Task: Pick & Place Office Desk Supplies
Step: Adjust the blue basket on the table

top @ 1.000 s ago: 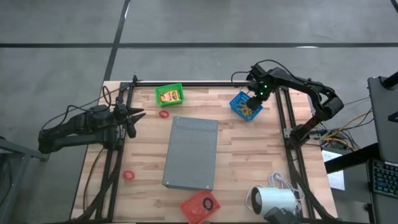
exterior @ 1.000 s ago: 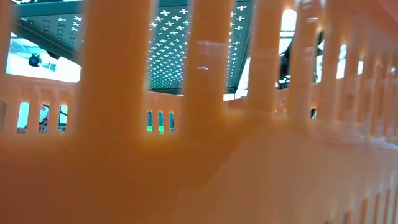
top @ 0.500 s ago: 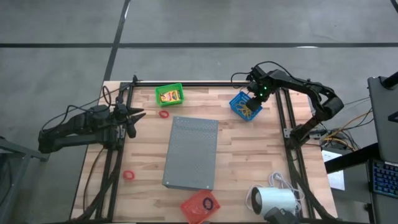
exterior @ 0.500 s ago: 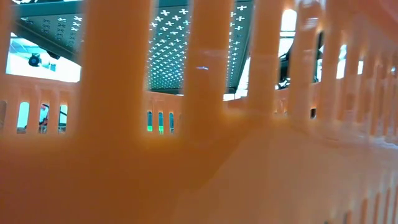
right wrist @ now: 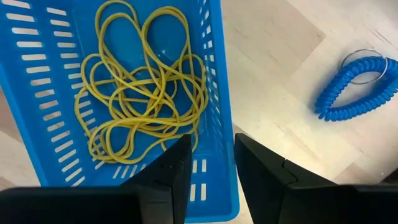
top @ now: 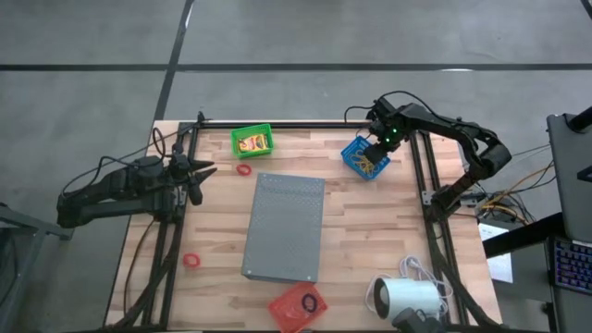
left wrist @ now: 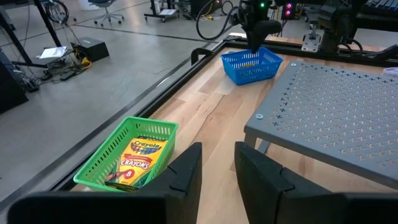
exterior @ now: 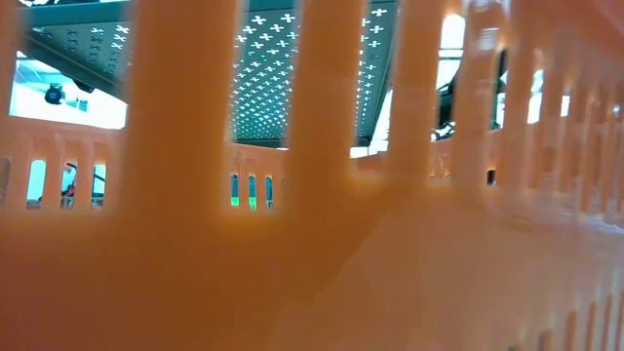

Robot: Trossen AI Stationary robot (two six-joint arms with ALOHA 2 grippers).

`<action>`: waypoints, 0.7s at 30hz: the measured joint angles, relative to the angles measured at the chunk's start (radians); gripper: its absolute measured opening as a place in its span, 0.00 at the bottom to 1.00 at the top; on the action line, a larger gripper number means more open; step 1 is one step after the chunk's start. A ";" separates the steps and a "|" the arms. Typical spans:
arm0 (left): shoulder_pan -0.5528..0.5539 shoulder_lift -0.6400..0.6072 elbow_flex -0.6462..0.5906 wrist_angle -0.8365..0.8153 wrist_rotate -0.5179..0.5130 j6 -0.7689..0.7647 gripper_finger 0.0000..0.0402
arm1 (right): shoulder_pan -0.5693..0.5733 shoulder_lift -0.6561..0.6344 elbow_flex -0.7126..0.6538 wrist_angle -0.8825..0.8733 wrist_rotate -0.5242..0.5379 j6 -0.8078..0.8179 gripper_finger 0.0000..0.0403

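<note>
We see the wooden table [top: 361, 208] from above with the big grey perforated slab [top: 285, 228] lying at its middle, and a white cylinder [top: 407, 298] with a cord at the near right corner. The left arm reaches in from the left side, and its left gripper [top: 205, 172] hangs over the table's left edge; in its wrist view the two dark fingers [left wrist: 186, 169] stand a small gap apart with nothing between them. The right arm bends in from the right, and the right gripper [top: 377, 146] hovers above the blue basket [top: 364, 158] at the far right of the table; its fingers [right wrist: 176, 163] are likewise parted a little and hold nothing, straddling the basket's wall as seen from the wrist. Inside that basket lies a tangle of thin yellowish rubber bands [right wrist: 143, 87], and just outside it on the wood rests a blue coiled ring [right wrist: 351, 88]. At the far left sits the green basket [top: 252, 141] holding a yellow crayon box [left wrist: 135, 161]. A red basket [top: 296, 308] at the near edge holds a dark ring whose colour we cannot make out. One red ring [top: 244, 169] lies just near of the green basket, another red ring [top: 191, 261] toward the near left. The low view is filled by an orange slotted wall [exterior: 322, 244].
</note>
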 joint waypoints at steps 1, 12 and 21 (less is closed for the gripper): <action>0.000 0.000 0.000 0.000 0.000 0.000 0.25 | 0.000 0.000 0.000 0.000 -0.002 0.001 0.29; 0.000 0.000 0.000 0.000 0.000 0.000 0.25 | 0.000 0.001 -0.004 -0.002 -0.002 -0.001 0.24; 0.000 0.000 0.000 0.000 0.000 0.000 0.25 | 0.000 0.001 -0.006 -0.002 -0.002 -0.004 0.05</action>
